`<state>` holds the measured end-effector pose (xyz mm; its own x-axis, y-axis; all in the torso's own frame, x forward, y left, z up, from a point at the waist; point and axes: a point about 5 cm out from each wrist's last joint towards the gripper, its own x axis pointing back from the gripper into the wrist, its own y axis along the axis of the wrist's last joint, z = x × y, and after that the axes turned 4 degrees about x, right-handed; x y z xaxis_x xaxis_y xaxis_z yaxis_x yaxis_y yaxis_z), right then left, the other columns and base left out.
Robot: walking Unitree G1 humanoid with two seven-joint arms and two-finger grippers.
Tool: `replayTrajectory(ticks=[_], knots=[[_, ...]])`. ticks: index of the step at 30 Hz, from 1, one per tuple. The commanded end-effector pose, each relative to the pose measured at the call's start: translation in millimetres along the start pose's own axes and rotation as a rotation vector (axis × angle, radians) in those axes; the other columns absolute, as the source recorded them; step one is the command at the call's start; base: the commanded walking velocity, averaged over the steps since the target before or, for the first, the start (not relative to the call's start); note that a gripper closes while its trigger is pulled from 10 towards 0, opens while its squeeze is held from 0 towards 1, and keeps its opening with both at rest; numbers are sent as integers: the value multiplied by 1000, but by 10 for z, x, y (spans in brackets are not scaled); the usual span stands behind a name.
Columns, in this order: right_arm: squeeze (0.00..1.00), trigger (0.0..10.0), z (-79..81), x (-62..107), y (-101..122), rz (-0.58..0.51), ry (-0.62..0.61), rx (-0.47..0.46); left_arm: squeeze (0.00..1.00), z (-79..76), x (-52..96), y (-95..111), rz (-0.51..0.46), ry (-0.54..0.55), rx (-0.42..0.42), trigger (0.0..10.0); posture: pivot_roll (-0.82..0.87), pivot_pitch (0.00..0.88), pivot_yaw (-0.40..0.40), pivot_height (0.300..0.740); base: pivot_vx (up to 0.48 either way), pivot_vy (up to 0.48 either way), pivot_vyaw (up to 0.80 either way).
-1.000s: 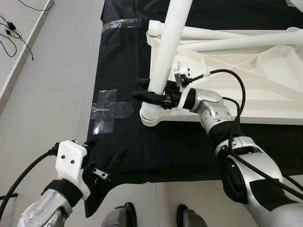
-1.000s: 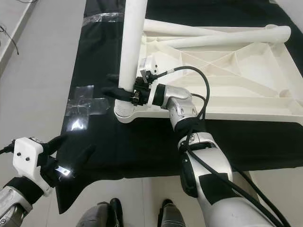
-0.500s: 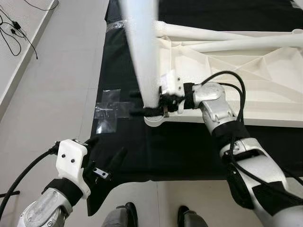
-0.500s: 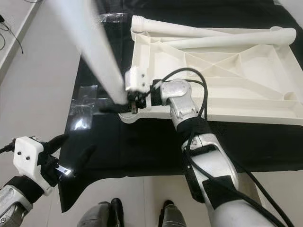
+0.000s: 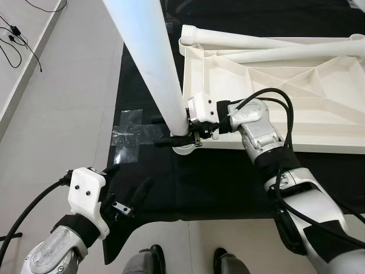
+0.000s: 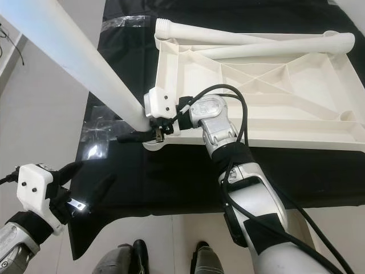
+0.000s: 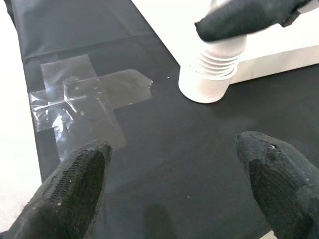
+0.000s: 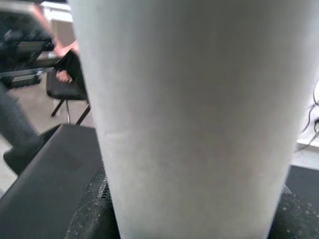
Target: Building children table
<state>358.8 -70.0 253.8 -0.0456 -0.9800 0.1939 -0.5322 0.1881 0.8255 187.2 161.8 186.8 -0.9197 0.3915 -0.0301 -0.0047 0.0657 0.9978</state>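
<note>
right gripper clamped, left gripper spread low

Head stereo pair: looks steeply down from above at the black cloth on the table; both eyes share the upturned white tabletop.
Left wrist view: low, close over the cloth, facing the threaded socket.
Right wrist view: pressed against the white leg.
</note>
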Motion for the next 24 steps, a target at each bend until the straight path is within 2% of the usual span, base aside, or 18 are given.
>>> replayTrajectory(ticks=[1, 4, 6, 9, 11, 14, 16, 18, 21, 24], knots=[[0, 10000, 238, -63, -404, 81, 4, -239, 0, 13, 31, -48, 30, 4, -8, 10000, 76, 295, 48, 740, 0, 0, 0], [0, 10000, 264, -80, -479, 106, -36, -290, 0, 9, 37, -52, 31, 4, -8, 10000, 76, 293, 49, 740, 0, 0, 0], [0, 10000, 264, -80, -479, 106, -36, -290, 0, 9, 37, -52, 31, 4, -8, 10000, 76, 293, 49, 740, 0, 0, 0], [0, 10000, 325, -138, -600, 69, -157, -430, 0, -1, 58, -65, 37, 2, -5, 10000, 75, 284, 54, 740, 0, 0, 0], [0, 10000, 338, -151, -630, 54, -199, -464, 0, -4, 64, -68, 39, 0, -4, 10000, 76, 284, 55, 740, 0, 0, 0], [0, 10000, 346, -157, -651, 48, -232, -481, 0, -6, 69, -70, 41, -1, -3, 10000, 78, 284, 55, 740, 0, 0, 0], [0, 10000, 356, -170, -706, 44, -335, -540, 0, -10, 77, -71, 44, -1, -2, 10000, 80, 289, 56, 740, 0, 0, 0], [0, 10000, 356, -170, -706, 44, -335, -540, 0, -10, 77, -71, 44, -1, -2, 10000, 80, 289, 56, 740, 0, 0, 0], [0, 10000, 367, -190, -734, 34, -417, -583, 0, -12, 81, -68, 44, -2, -2, 10000, 80, 295, 55, 740, 0, 0, 0], [0, 10000, 391, -218, -737, 30, -455, -589, 0, -13, 84, -64, 44, -1, -2, 10000, 83, 298, 53, 740, 0, 0, 0]])
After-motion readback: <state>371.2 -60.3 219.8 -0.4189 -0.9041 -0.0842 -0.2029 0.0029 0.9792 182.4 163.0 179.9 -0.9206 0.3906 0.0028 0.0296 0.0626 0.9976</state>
